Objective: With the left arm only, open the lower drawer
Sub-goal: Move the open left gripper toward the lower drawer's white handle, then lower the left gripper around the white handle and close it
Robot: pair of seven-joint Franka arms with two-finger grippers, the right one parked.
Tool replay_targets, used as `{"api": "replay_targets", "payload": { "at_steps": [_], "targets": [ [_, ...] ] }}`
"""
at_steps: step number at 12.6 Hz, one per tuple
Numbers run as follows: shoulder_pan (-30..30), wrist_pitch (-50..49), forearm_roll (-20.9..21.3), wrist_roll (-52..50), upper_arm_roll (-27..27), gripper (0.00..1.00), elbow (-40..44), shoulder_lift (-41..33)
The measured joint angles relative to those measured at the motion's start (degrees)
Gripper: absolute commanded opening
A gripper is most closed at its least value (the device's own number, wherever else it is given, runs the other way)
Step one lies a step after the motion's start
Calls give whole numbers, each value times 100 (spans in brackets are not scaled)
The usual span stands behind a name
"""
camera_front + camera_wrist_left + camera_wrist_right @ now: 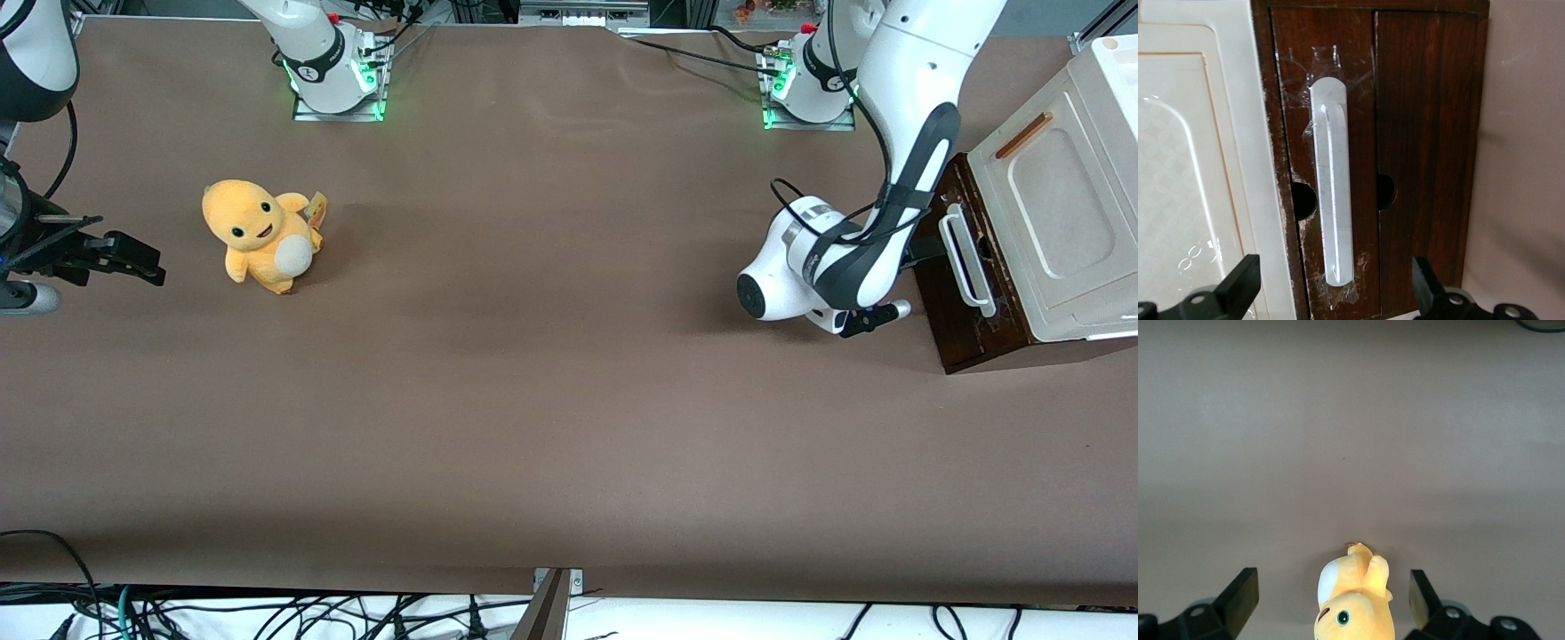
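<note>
Left wrist view shows the gripper (1331, 293) spread wide and holding nothing, its fingers (1238, 283) either side of the white bar handle (1331, 180) on the shut lower drawer (1425, 133), beside the cream panel (1178, 167), on the table (533, 400).

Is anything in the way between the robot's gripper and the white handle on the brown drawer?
No, nothing visible is. The gripper is open and sits right in front of the lower drawer, with the white bar handle lined up between its fingers and only open space between. The yellow plush toy lies toward the parked arm's end.
</note>
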Motion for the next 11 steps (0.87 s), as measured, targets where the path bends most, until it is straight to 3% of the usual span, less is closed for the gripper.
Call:
{"api": "replay_targets", "payload": {
  "at_steps": [11],
  "targets": [
    [178,-204,529,237,68,97,-22,430]
  ]
}}
